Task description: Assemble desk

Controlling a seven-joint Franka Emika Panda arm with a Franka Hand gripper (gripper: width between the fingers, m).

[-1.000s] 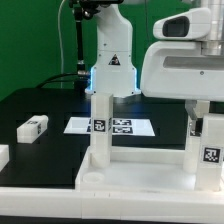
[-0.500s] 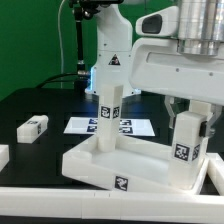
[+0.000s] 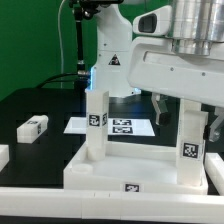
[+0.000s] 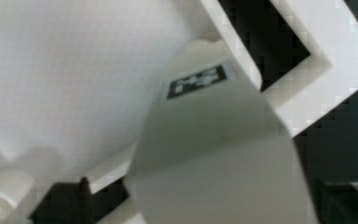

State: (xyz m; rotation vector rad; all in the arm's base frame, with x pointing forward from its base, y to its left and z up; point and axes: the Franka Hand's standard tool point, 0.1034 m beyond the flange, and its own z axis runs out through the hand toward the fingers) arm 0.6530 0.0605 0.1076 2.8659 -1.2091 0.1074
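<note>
Pincer [image 3: 183, 104] jaws apart around leg [image 3: 189, 140]; a loosely seated leg may topple off tabletop [image 3: 105, 175].

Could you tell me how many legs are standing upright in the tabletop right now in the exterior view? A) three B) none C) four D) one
A: one leg rises from the tabletop towards the exterior view's left, and two more legs stand towards its right, one under the pincer.

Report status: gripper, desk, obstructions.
Gripper open, above right-hand leg, not gripping it. Tabletop flat, three legs upright in sockets; other leg at left. Loose leg lies apart; nothing obstructing.
</note>
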